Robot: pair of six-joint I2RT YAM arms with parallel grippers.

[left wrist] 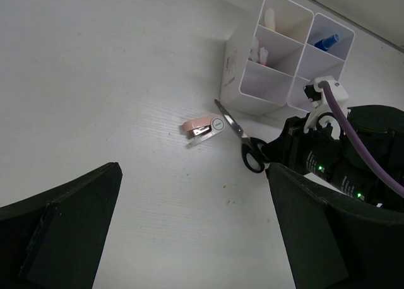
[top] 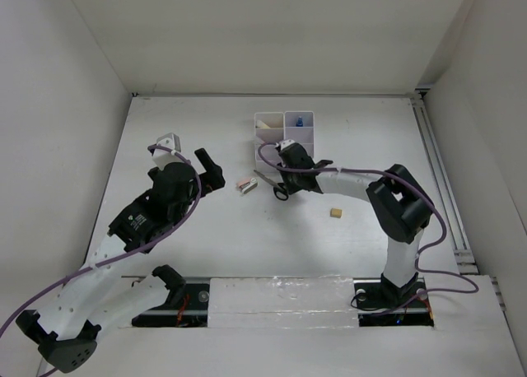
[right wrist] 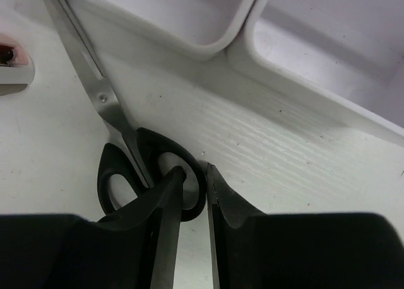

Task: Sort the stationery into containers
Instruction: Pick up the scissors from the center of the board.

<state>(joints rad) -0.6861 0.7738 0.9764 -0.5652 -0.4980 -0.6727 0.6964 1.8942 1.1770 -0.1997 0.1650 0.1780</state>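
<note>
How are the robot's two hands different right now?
The left gripper has its fingers spread wide apart; the right gripper has its fingers pinched close together. The left gripper holds nothing, while the right gripper has a black handle ring of the scissors between its fingers. The left gripper hangs off to the side of the white box; the right gripper is low on the table right beside it. Both have two black fingers.

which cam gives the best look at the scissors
Left wrist: the scissors show whole, tip to handles, lying on the table beside the containers. Right wrist gives a close-up of the handles, the right gripper pinching one loop's rim, but crops the blade tip. Top external shows them small, with the handles partly under that gripper.
</note>
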